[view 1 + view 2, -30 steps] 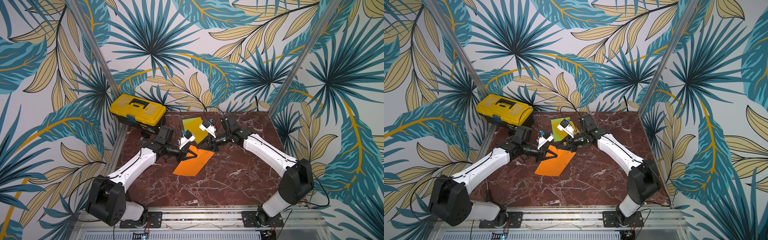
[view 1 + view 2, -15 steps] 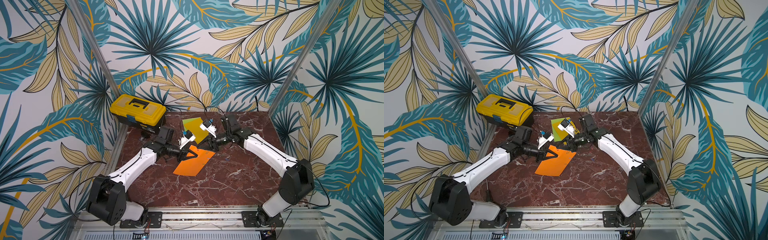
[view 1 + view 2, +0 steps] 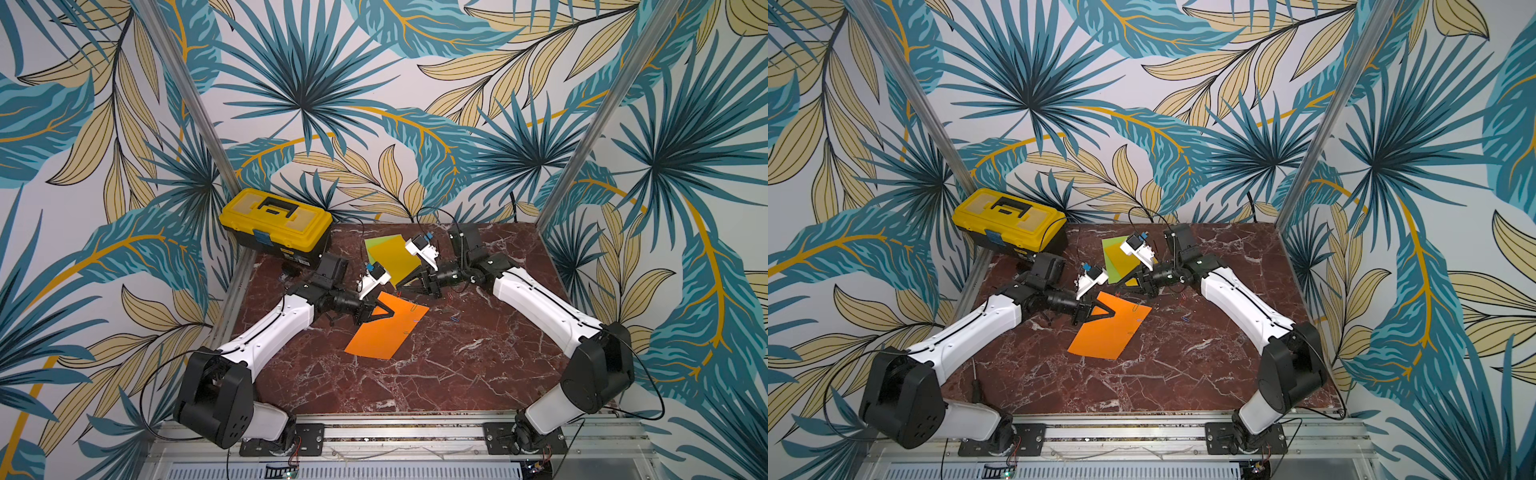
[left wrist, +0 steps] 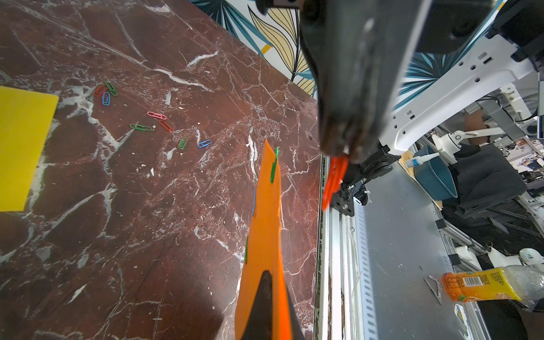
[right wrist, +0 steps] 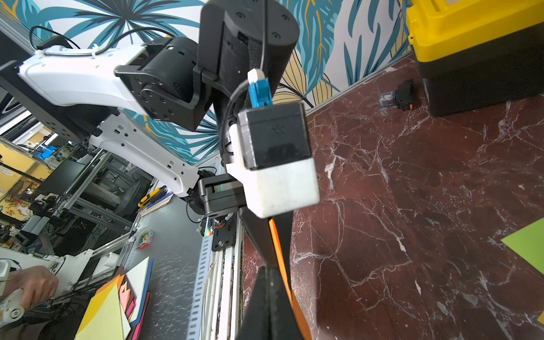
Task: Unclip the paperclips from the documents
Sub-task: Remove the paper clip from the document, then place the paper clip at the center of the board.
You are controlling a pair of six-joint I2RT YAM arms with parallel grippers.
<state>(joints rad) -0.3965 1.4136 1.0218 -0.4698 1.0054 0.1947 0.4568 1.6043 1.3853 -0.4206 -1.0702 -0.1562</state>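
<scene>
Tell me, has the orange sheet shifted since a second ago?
No. The orange sheet lies in the same spot relative to the yellow toolbox.

The light is bright and even, from above; my white and black arms (image 3: 274, 332) give only soft shadows on the dark red marble tabletop (image 3: 415, 374). Both top views are sharp. My wrist views bend at the edges; in the left one my black right gripper (image 4: 343, 153), near the lens, is blurred.
</scene>
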